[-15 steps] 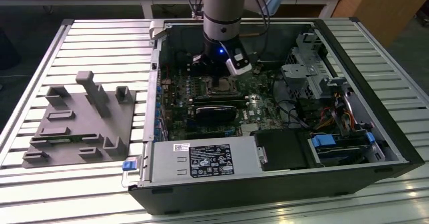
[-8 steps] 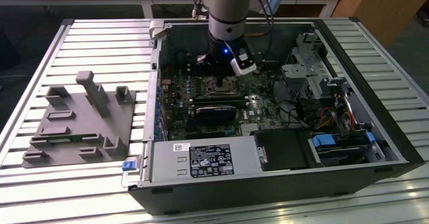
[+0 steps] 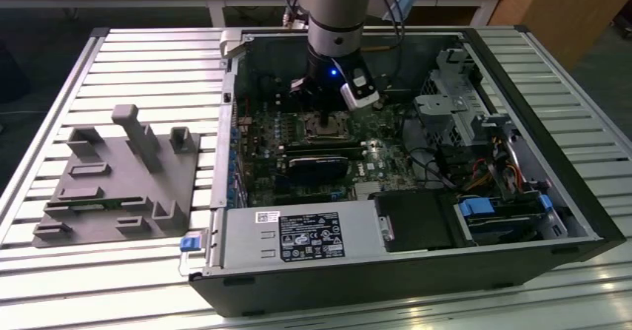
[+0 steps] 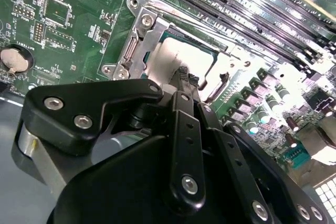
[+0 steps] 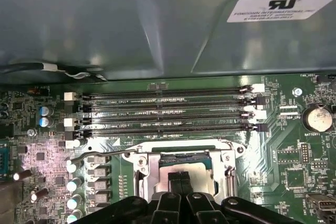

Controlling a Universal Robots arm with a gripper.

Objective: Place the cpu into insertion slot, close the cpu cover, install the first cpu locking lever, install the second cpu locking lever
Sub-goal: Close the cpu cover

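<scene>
hand (image 4: pixel 183 73), fingers together, touches cpu (image 4: pixel 167 59) inside insertion slot (image 4: pixel 137 45).

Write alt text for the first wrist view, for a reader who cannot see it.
The shut gripper hangs right over the cpu lying in the insertion slot, with the silvery cpu cover framing it. Beyond stand four long black memory slots on the green motherboard.

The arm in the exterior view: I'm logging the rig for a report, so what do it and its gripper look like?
The arm is a silver-grey cylinder with a light blue cap, black cables running alongside, a small blue light and a white block at the wrist. The gripper is black, with jointed links, silver screws and two narrow black fingers.
</scene>
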